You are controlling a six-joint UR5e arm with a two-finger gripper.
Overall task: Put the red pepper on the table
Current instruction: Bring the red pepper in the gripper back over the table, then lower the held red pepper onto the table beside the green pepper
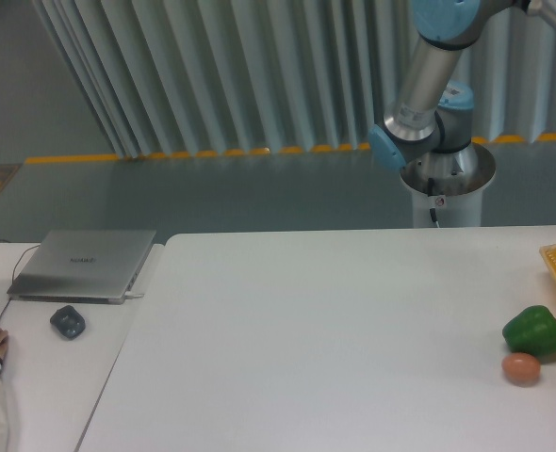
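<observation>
No red pepper shows anywhere; the tabletop [335,330] holds only a green pepper [533,330], a brown egg [521,368] and a yellow basket. The pincer is out of frame, so the placing looks undone.

One green pepper [534,330] — one egg-like ball [521,368]

a robotics lab; pedestal-mounted arm [429,85]; yellow floor tape [212,153]

Green pepper [534,330] beside egg-like ball [521,368]
</observation>
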